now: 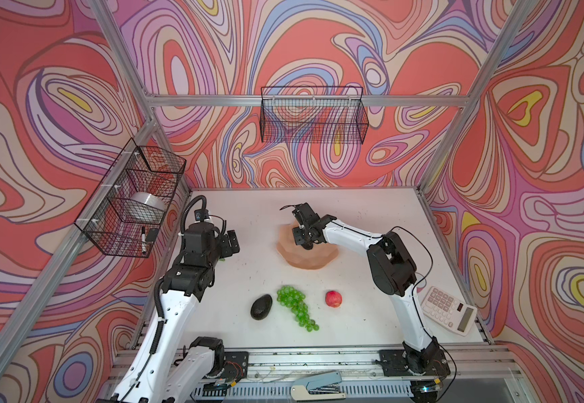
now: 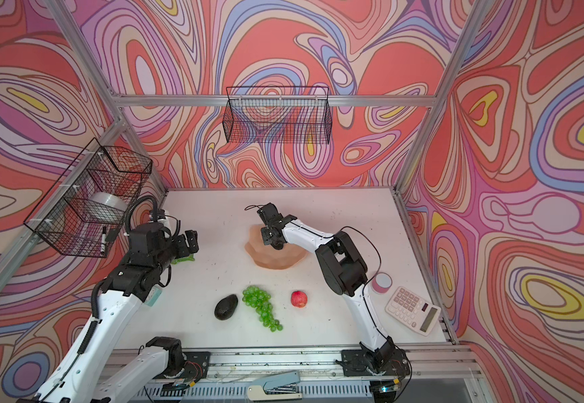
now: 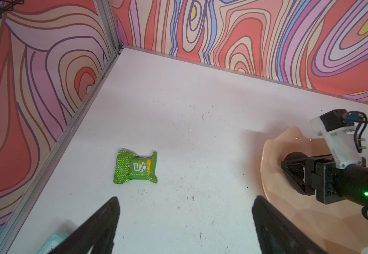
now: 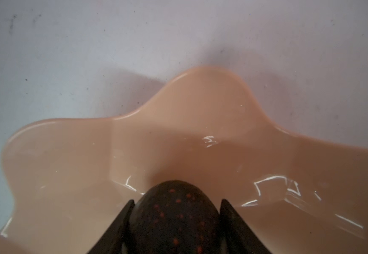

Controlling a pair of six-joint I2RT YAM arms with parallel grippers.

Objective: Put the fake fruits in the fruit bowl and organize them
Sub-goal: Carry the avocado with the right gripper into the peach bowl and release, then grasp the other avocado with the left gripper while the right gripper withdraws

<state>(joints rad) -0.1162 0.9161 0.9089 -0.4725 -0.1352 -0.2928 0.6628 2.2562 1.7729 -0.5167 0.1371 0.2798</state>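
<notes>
Both top views, dial centred on the table (image 1: 371,223) with 12 at the far wall: the fruit bowl (image 1: 318,262) stands close to centre toward 12, and the right gripper (image 1: 306,245) hangs over its inside. The loose avocado (image 1: 262,307) lies at 7, the grapes (image 1: 296,308) at 6 just beside it, and the apple (image 1: 333,299) at 5, apart from the grapes; all three are on the table outside the bowl. A calculator (image 1: 449,310) sits at 4 by the table edge. The left gripper (image 1: 231,244) hovers at 10, well apart from every fruit. Left wrist view: the left gripper (image 3: 185,226) has its fingers (image 3: 104,224) spread wide with nothing between them; a green packet (image 3: 135,167) lies flat on the table beyond, and the right gripper (image 3: 288,167) reaches into the fruit bowl (image 3: 271,158) with the held avocado (image 3: 294,156). Right wrist view: the right gripper (image 4: 177,201) is partly closed, both fingers pressed against the held avocado (image 4: 174,220), over the inside of the fruit bowl (image 4: 200,99). Whether the fruit touches the bowl floor cannot be told.
</notes>
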